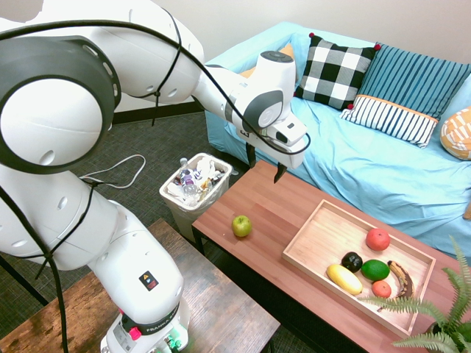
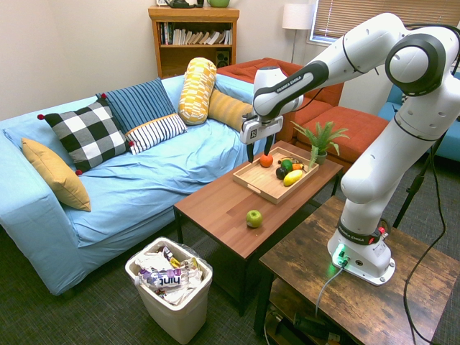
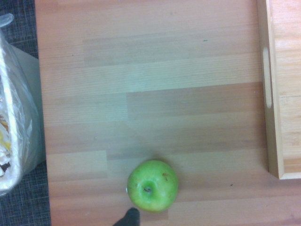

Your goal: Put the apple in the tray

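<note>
I see the hand [image 1: 265, 168] hanging above the counter [image 1: 280, 213], pointing straight down, its fingers spread apart and gripping nothing. The apple [image 1: 241, 226] sits on the bare counter below the hand, toward the counter's near edge, clear of the fingers. The tray [image 1: 318, 250] lies well apart from the apple, further along the counter, with other fruit collected at its far end.
</note>
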### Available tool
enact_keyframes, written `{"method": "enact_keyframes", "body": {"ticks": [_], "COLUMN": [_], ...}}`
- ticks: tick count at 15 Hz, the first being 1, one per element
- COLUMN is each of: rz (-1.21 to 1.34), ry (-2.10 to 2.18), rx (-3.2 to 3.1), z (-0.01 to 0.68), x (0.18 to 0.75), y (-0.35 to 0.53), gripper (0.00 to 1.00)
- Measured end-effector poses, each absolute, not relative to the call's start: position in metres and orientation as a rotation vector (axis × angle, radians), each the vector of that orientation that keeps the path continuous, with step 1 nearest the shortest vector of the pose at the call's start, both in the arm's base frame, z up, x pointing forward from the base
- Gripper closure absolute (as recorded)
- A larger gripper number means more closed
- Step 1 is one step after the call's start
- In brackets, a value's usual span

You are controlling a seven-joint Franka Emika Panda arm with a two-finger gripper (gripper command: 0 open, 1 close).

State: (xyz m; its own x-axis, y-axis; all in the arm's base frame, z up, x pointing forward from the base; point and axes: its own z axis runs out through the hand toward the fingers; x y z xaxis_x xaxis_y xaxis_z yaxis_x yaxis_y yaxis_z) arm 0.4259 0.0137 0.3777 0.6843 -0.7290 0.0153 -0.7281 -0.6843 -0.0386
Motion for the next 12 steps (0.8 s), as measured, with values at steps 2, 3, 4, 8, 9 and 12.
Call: {"method": "enact_keyframes", "body": {"ticks": [2,3,4,8,9,12], "rz": [-0.054,-0.069,-0.084,-0.062,-0.045,-0.011], "ry": [1.244,1.256,1.268,1.308,1.31,1.322], "rx": [-2.858,-2.852,-2.844,-2.847,-2.855,-2.872], "z": [0.377,0.375,0.371,0.328,0.313,0.268], "x": [0.427,0.428,0.428,0.413,0.406,0.382], "y": [0.017,0.021,0.025,0.042,0.049,0.076], "gripper": [0.0,0.0,0.0,0.0,0.0,0.0]}}
